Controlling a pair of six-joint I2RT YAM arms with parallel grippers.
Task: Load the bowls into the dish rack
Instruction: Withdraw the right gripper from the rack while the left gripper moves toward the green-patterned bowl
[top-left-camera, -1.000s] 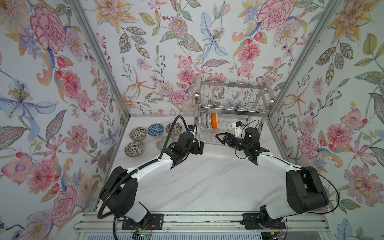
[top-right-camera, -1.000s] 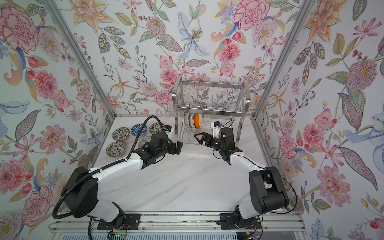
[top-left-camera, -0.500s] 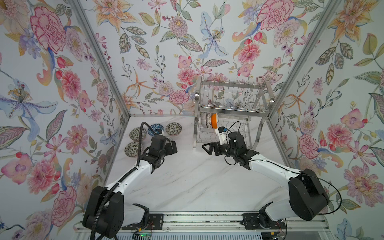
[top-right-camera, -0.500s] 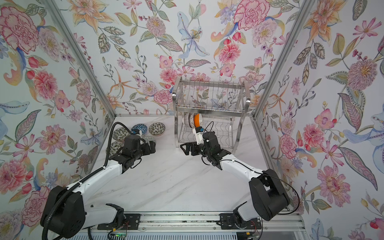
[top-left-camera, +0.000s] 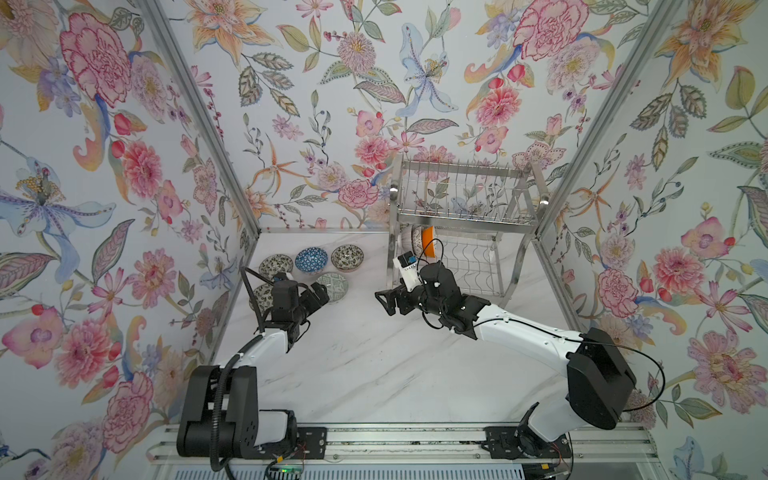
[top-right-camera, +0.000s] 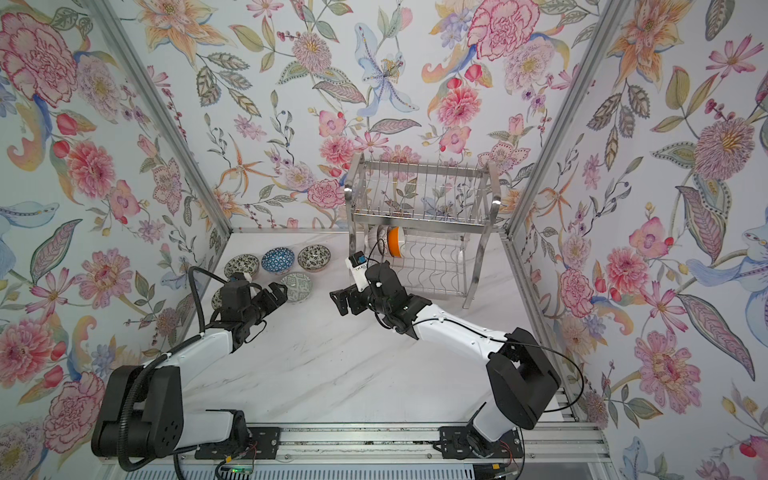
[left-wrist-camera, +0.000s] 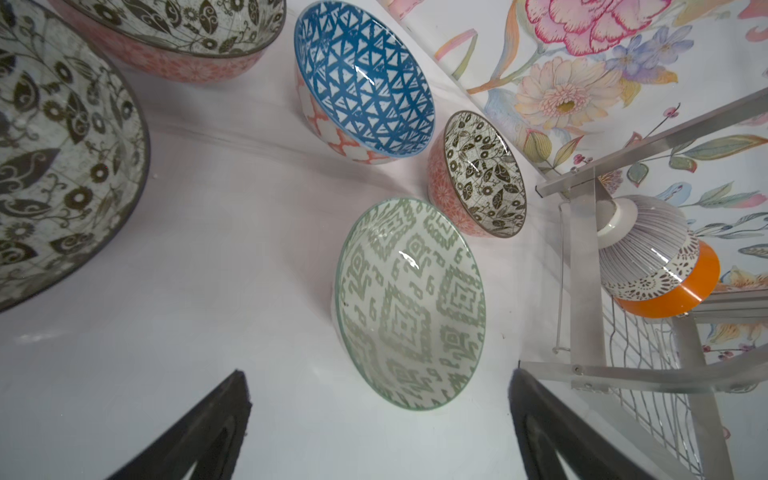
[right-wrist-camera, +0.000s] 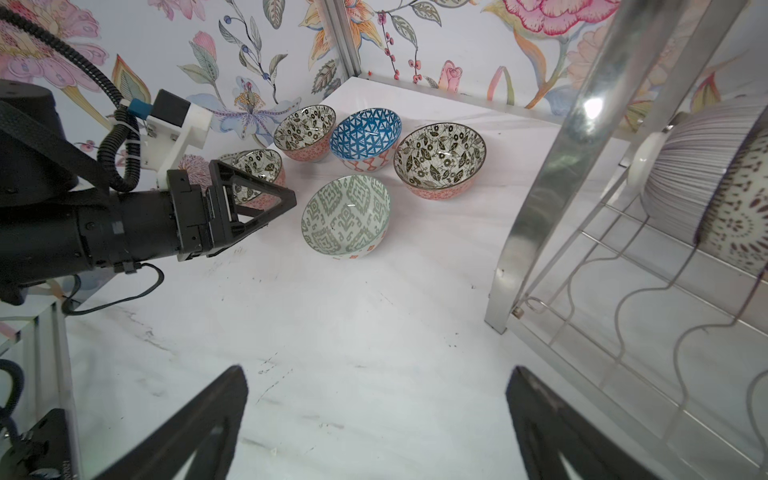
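Observation:
Several bowls sit on the white table at the back left; nearest is the green-patterned bowl. Behind it are a blue bowl and black-and-white bowls. My left gripper is open and empty, its fingertips just short of the green bowl's rim. The dish rack holds a striped bowl and an orange bowl on edge in its lower tier. My right gripper is open over bare table, beside the rack's front-left leg.
Flowered walls close in the table on the left, back and right. The rack's flat steel leg stands close to the right gripper. One black-and-white bowl is partly hidden behind the left wrist.
Both grippers have moved left, away from the rack. The left one has pulled back to the green bowl. The right one has come out in front of the rack's left leg.

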